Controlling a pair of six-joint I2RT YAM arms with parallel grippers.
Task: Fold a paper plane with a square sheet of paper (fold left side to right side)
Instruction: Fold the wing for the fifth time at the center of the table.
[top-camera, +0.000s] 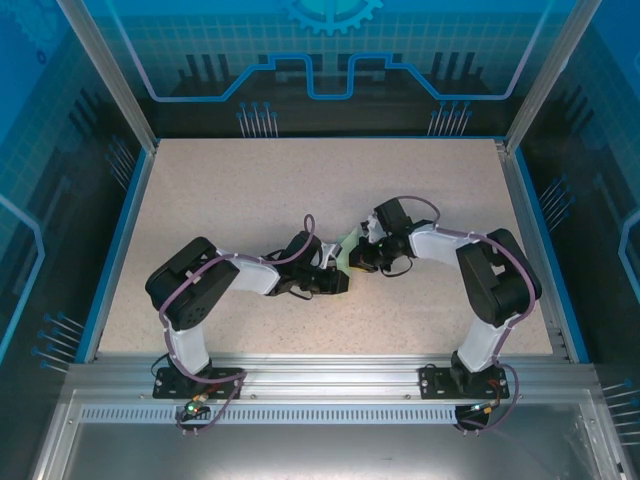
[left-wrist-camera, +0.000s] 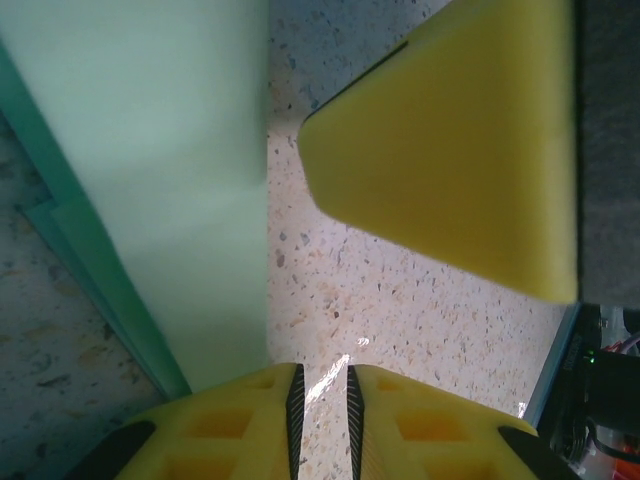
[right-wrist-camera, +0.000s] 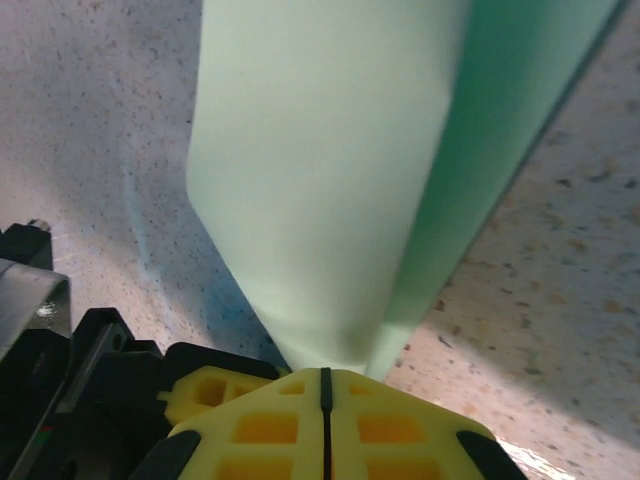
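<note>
You see the paper (top-camera: 347, 248), pale green and folded, standing up off the table (top-camera: 250, 190) where your two arms meet. Your right gripper (right-wrist-camera: 325, 378) has its yellow jaws pressed together on the paper's lower tip. Your left gripper (left-wrist-camera: 322, 390) sits just beside the paper, jaws a narrow slit apart, bare table showing between them

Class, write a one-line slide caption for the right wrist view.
Right gripper shut on the end of the folded mint paper, speckled table behind.
</note>
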